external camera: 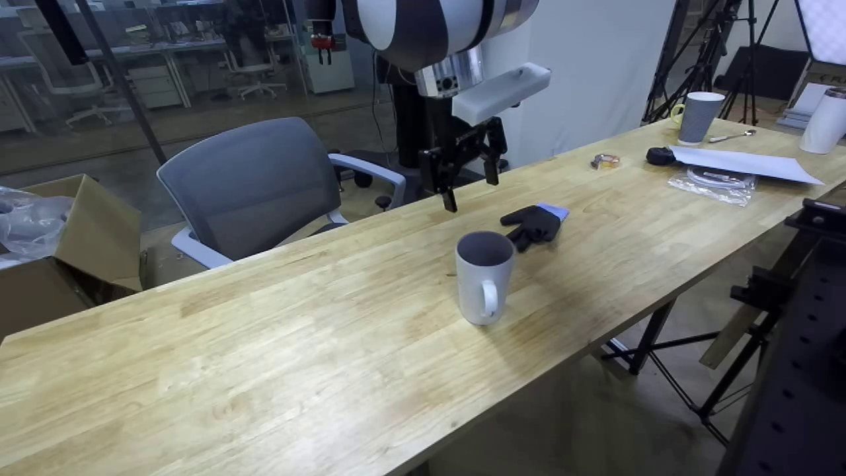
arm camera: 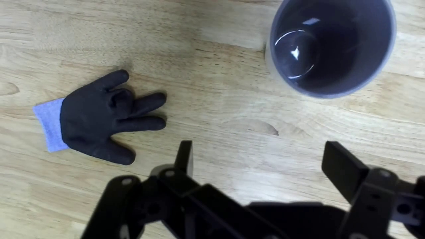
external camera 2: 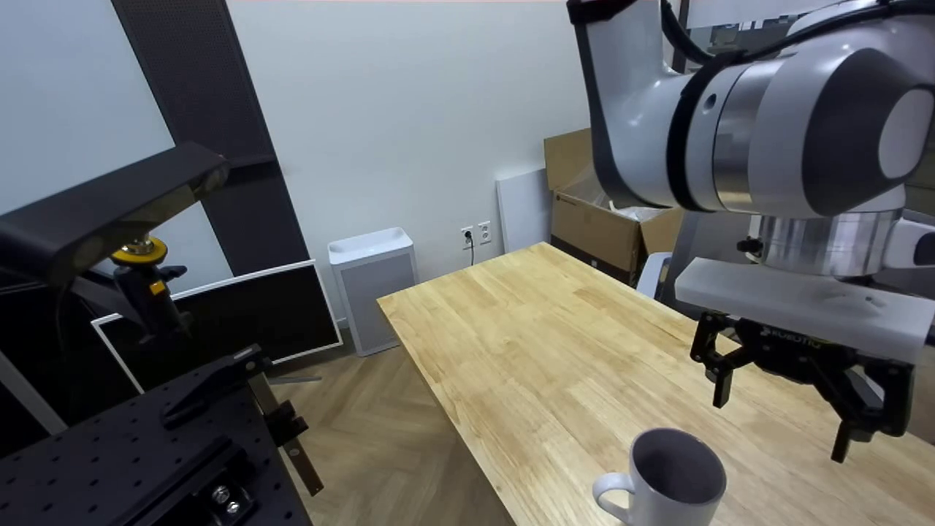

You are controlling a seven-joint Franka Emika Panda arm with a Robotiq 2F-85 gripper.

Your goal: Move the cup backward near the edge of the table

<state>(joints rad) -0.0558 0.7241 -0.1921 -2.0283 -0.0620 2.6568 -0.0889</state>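
Observation:
A light grey cup (external camera: 472, 284) with a dark inside and a white handle stands upright on the wooden table (external camera: 277, 344). The cup is cut off at the bottom of an exterior view (external camera 2: 661, 497) and at the top right of the wrist view (arm camera: 335, 49), where its handle is out of view. My gripper (external camera: 471, 190) is open, with nothing between its fingers. It hangs above the table, apart from the cup, toward the chair-side edge. Its spread fingers also show in an exterior view (external camera 2: 781, 422) and the wrist view (arm camera: 259, 159).
A black glove (external camera: 532, 225) with a blue cuff lies beside the cup; it is left in the wrist view (arm camera: 93, 122). Farther along the table are a small orange item (external camera: 605, 161), paper (external camera: 747, 162), a bagged cable (external camera: 717, 182), a patterned cup (external camera: 700, 119) and a white tumbler (external camera: 824, 122).

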